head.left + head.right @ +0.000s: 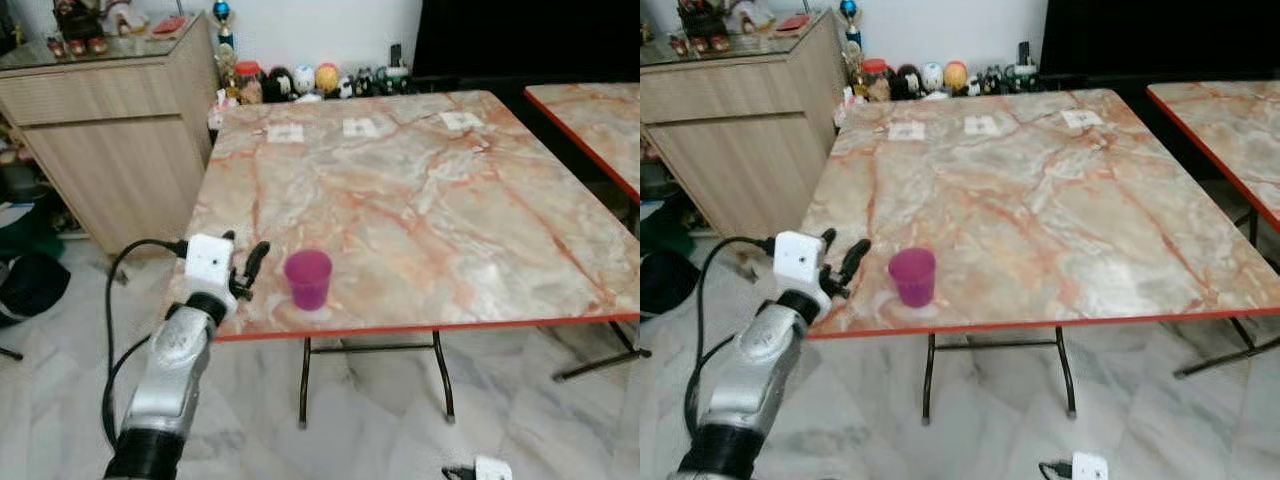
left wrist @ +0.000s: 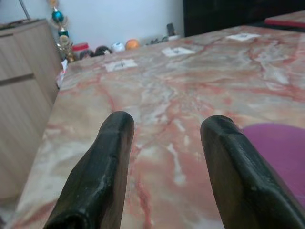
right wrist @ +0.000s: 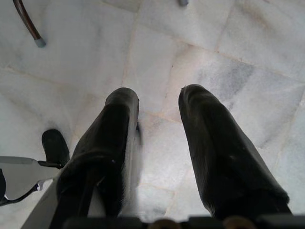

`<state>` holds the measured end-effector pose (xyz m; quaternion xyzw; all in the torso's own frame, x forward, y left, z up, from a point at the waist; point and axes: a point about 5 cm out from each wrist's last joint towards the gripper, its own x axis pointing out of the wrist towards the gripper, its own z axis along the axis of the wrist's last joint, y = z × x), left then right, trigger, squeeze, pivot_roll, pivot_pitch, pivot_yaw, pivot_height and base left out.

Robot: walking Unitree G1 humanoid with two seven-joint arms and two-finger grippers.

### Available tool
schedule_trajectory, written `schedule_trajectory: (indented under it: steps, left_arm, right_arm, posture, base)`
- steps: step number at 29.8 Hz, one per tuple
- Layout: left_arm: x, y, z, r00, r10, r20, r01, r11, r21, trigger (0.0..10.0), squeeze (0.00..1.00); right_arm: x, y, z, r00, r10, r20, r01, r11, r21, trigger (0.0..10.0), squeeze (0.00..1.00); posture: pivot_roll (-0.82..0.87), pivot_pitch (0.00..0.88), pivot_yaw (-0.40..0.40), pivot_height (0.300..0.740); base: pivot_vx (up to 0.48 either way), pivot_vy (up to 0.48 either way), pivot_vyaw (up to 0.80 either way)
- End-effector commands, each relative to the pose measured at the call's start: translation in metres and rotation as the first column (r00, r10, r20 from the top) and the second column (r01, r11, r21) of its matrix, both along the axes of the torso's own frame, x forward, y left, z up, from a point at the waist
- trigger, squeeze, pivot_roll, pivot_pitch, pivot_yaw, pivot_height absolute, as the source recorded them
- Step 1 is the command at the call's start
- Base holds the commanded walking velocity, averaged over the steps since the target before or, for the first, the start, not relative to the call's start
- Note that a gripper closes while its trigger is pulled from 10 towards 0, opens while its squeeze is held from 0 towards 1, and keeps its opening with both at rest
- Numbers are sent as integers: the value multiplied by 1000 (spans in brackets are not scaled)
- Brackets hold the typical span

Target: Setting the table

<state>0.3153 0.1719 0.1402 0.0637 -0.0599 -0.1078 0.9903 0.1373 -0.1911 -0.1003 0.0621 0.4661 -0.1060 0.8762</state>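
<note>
A purple plastic cup [image 1: 308, 279] stands upright near the front left edge of the marble-patterned table [image 1: 420, 190]. My left gripper [image 1: 248, 262] is raised at the table's front left corner, just left of the cup and apart from it, with its fingers open and nothing between them. In the left wrist view the cup [image 2: 281, 155] lies beside one finger, outside the gap. My right gripper [image 3: 159, 98] hangs low and open over the white tiled floor [image 3: 224, 52].
A wooden cabinet [image 1: 110, 140] stands left of the table. Jars and small figurines [image 1: 300, 80] line the wall behind it. Several white paper slips [image 1: 362, 127] lie at the table's far edge. A second marble table [image 1: 595, 120] is on the right.
</note>
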Motion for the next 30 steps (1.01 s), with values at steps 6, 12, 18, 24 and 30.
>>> schedule_trajectory:
  steps: [6,12,18,24,30]
  left_arm:
    - [-1,-11,2,998,-56,-14,56,998,2,10000,0]
    - [1,-14,5,996,-75,-45,76,997,26,10000,0]
    - [12,-18,17,993,-48,-109,48,999,-2,10000,0]
    - [22,-20,22,974,-40,-224,30,998,-46,10000,0]
    - [24,-26,24,950,-85,-301,62,994,-86,10000,0]
  right_arm:
    - [0,-4,1,1000,5,1,-5,1000,-10,10000,0]
    - [0,-4,1,1000,7,1,-7,1000,-12,10000,0]
    - [0,-4,1,1000,11,0,-11,1000,-11,10000,0]
    - [0,-4,1,1000,17,0,-17,1000,-13,10000,0]
    - [1,-4,1,1000,23,-1,-23,1000,-14,10000,0]
  posture:
    - [66,0,8,740]
    - [66,0,5,740]
    - [69,0,4,740]
    - [70,0,4,740]
    - [70,0,4,740]
  base:
    - [0,0,0]
    - [0,0,0]
    - [0,0,0]
    - [0,0,0]
    - [0,0,0]
